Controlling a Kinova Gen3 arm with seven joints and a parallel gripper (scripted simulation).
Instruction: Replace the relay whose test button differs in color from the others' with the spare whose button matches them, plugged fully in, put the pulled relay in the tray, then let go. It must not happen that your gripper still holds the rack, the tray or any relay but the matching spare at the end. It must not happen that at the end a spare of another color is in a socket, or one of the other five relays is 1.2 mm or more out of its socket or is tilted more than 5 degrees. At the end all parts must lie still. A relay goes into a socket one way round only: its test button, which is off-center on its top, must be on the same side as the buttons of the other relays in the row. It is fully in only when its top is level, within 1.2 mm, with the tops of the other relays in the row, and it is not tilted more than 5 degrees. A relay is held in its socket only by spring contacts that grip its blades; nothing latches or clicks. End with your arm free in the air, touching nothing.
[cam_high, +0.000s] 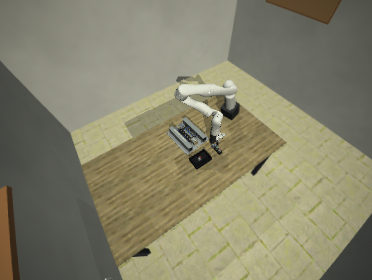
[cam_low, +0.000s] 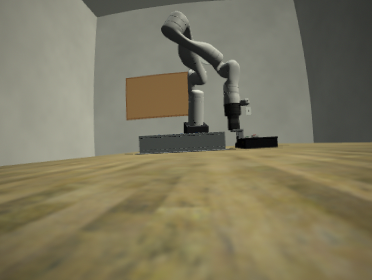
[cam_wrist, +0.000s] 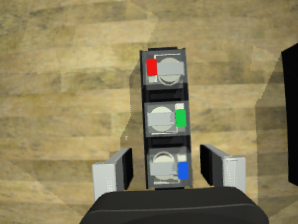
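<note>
Seen only from the wrist — three spare relays in a black holder (cam_wrist: 165, 94) on the wooden table (cam_wrist: 60, 100), long axis running away from the camera: red-button relay (cam_wrist: 165, 70) farthest, green-button relay (cam_wrist: 166, 119), blue-button relay (cam_wrist: 169, 170) nearest. Gripper (cam_wrist: 168, 170) wide open, straddling the blue one, gripping nothing. Top and exterior views showing the grey socket block (cam_high: 186, 134) beside the black tray (cam_high: 200, 160).

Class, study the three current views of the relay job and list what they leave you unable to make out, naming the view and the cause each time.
- Button colours in the socket row: top view, too small.
- Relays inside the grey housing: exterior view, hidden by its wall.
- The black tray: wrist view, cut off by the right edge.
- Blue-button spare's near end: wrist view, hidden behind the gripper body.
</note>
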